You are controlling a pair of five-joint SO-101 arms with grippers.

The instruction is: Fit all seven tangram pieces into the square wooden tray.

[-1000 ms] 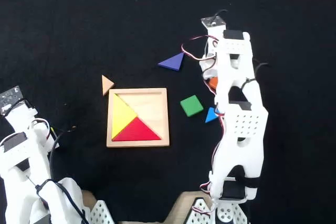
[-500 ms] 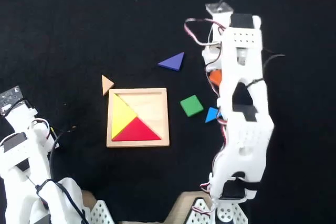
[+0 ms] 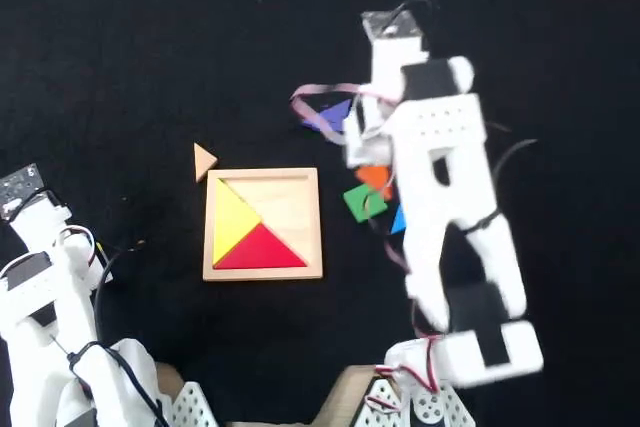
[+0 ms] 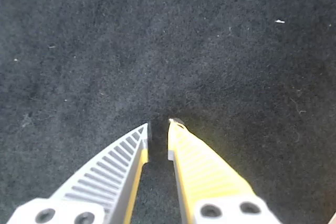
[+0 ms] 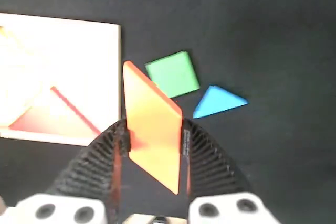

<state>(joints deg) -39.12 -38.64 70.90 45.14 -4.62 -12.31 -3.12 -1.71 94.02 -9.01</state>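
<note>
The square wooden tray (image 3: 312,222) lies mid-table with a yellow triangle (image 3: 233,219) and a red triangle (image 3: 262,248) in its lower left half. My right gripper (image 5: 152,139) is shut on an orange parallelogram (image 5: 153,136), held above the cloth just right of the tray; the orange parallelogram (image 3: 375,176) shows over the green square (image 3: 360,203). A blue triangle (image 5: 218,101) lies beside the green square (image 5: 172,73). A purple triangle (image 3: 331,113) lies farther back, and a small tan triangle (image 3: 204,160) sits off the tray's far left corner. My left gripper (image 4: 158,125) rests shut at the near left.
Black cloth covers the table. The right arm (image 3: 440,197) stretches from the near edge across the area right of the tray, with loose cables (image 3: 325,107) over the purple triangle. The left arm (image 3: 40,297) sits folded at the near left corner.
The right arm has swung left toward the tray, carrying the orange parallelogram from beside the blue triangle to above the green square. The left arm has stayed still.
</note>
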